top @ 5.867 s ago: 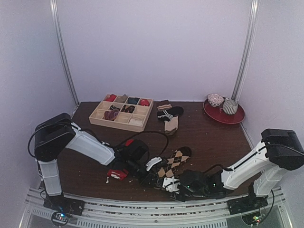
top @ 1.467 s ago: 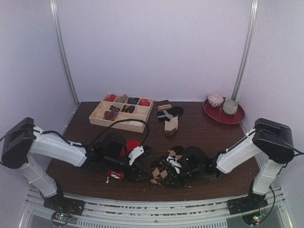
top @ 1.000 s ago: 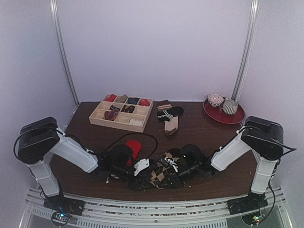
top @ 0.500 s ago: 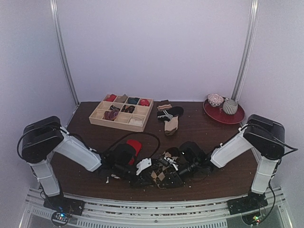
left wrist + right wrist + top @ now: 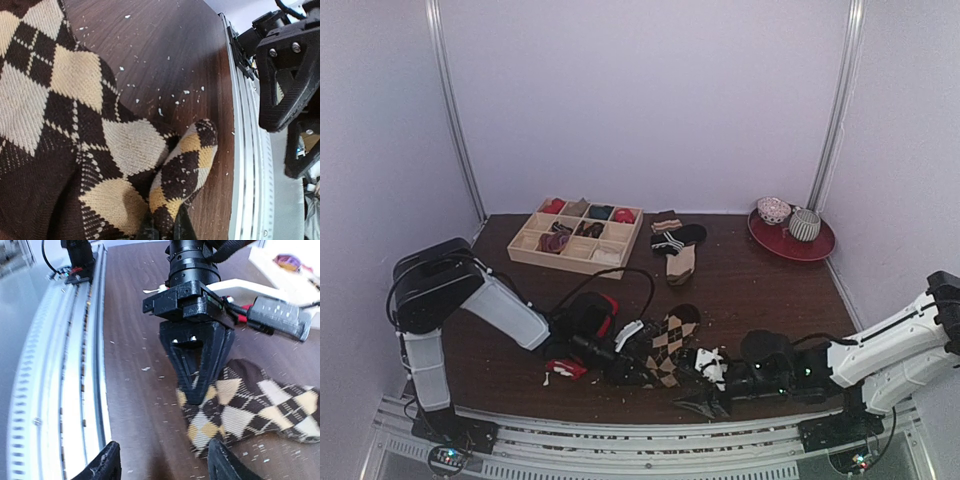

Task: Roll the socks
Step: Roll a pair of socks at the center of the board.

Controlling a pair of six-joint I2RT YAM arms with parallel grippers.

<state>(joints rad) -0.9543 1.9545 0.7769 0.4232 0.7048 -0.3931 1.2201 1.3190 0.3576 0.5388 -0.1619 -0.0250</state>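
**Status: early stage.** As far as the views show, neither sock is rolled.

1. **Reference item.** The wooden tray sits at the far left of the worktop. All positions below are given from this tray.
2. **Red sock**. It lies on the near side of the tray, below the tray's right end. The left arm covers most of it, so whether it is flat or bunched cannot be determined. It is not laid on the second sock.
3. **Left gripper**. It is located nearer than the tray and slightly to its right. In the left wrist view the left gripper is closed tight, pinching the near end of the argyle sock.
4. **Argyle sock**. It lies near and to the right of the tray and is mostly flat and stretched out. Only the pinched end is turned up into a small fold.
5. **Right gripper**. It is the item farthest right of the tray, at the near edge of the worktop. The right gripper is spread wide and holds nothing. It stops just short of the pinched end.

**Remaining work (assessment).** The first fold is probably only starting. The full length of the argyle sock needs rolling, and the red sock appears untouched.
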